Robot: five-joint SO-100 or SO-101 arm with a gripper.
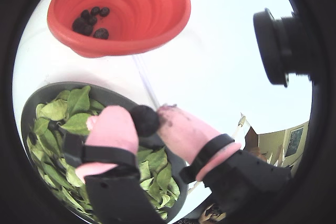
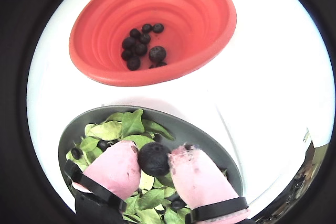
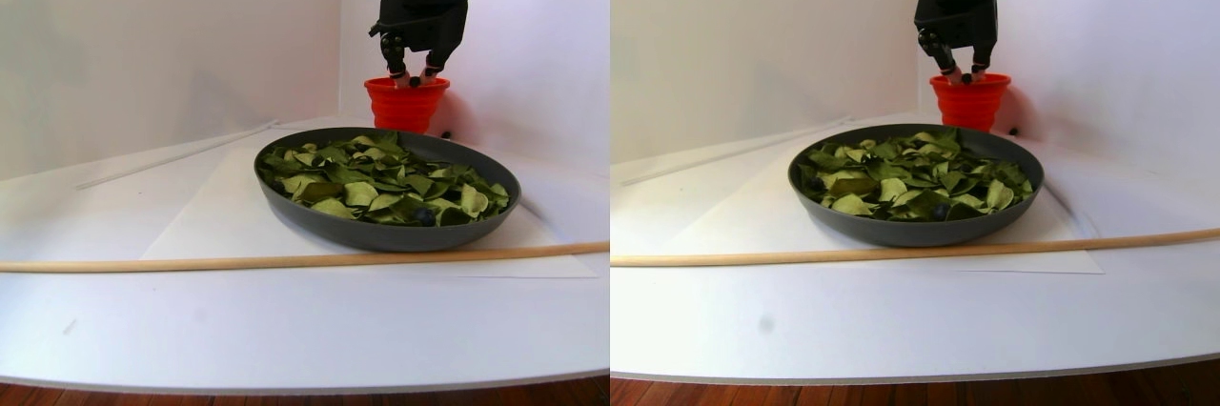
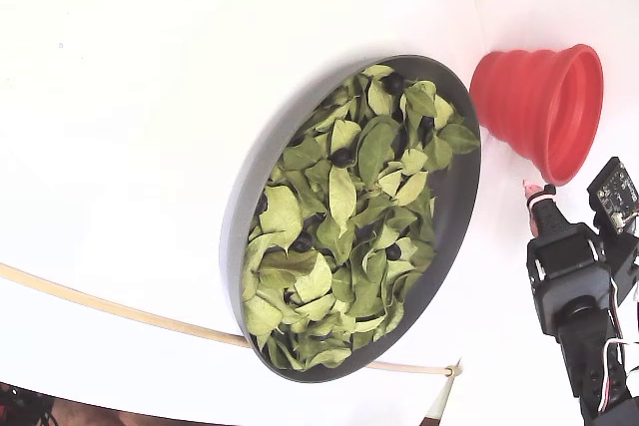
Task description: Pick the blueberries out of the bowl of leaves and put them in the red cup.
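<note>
A: What room was there along the edges?
B: In a wrist view the bowl [image 2: 207, 139] sat near, left; the red cup [image 2: 210, 51] stood just beyond, bare counter [image 2: 273, 103] at right.
A: And the gripper [image 2: 155, 160]?
B: Its pink fingers [image 2: 113, 166] pinched one blueberry [image 2: 153, 158] above the leaves [image 2: 131, 124]; more blueberries [image 2: 140, 45] lay in the cup.

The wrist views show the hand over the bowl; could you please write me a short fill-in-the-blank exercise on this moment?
1. The hand is shut on a single ____.
2. The berries already dropped lie at the bottom of the ____ cup.
3. The bowl is filled mostly with green ____.
4. In the fixed view, a thin wooden ____ runs under the bowl's edge.

Missing words: blueberry; red; leaves; stick
</note>
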